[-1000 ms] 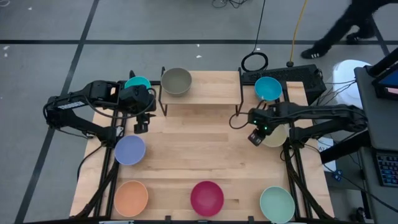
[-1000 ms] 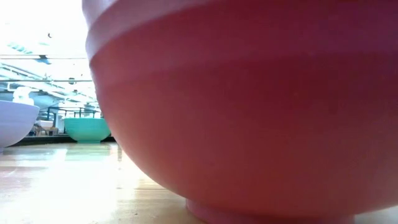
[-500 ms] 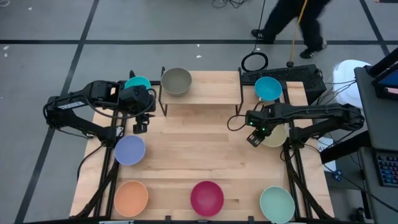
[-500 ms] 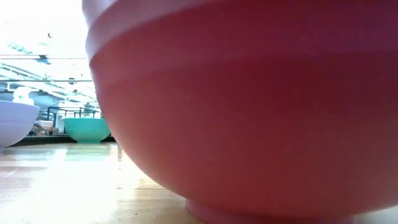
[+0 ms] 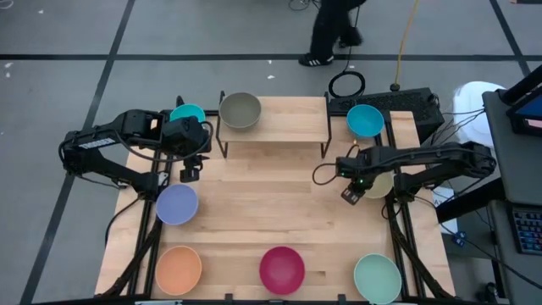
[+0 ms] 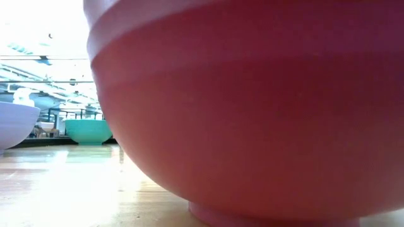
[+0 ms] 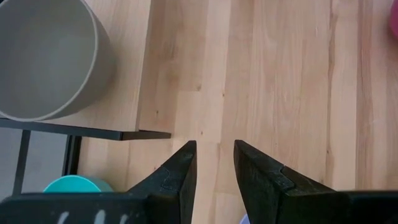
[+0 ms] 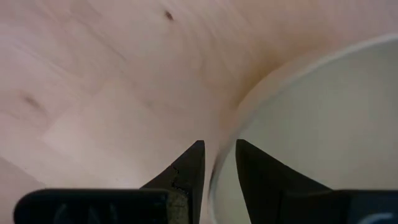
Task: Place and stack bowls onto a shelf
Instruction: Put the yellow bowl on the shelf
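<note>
The shelf (image 5: 275, 127) stands at the table's far edge, and the olive-grey bowl (image 5: 240, 110) sits on its left end. A cyan bowl (image 5: 187, 113) sits left of the shelf and another (image 5: 366, 120) sits right of it. Lavender (image 5: 177, 204), orange (image 5: 179, 269), magenta (image 5: 282, 269) and mint (image 5: 377, 278) bowls stand on the tabletop. My right gripper (image 5: 350, 193) is at the left rim of the cream bowl (image 5: 378, 182), part open around it. My left gripper (image 5: 190, 174) hovers open by the shelf's left legs, holding nothing (image 7: 214, 168). My right gripper (image 8: 219, 165) has the cream bowl's rim (image 8: 231, 134) between its open fingers on the bowl's left side. One finger (image 8: 258, 174) is inside the bowl and one (image 8: 186, 171) is outside. The fingers come from above, pointing down. The bowl stands upright on the tabletop.
The middle of the tabletop (image 5: 271, 203) between the bowls is bare wood. The shelf's black legs (image 5: 222, 152) stand close to my left gripper. A black keyboard (image 5: 389, 102) lies beyond the right cyan bowl. A person (image 5: 334, 30) walks on the floor beyond the far edge.
My right gripper has shifted a little toward the table's near edge and right, at the cream bowl's rim. The person beyond the far edge has walked across toward the left.
</note>
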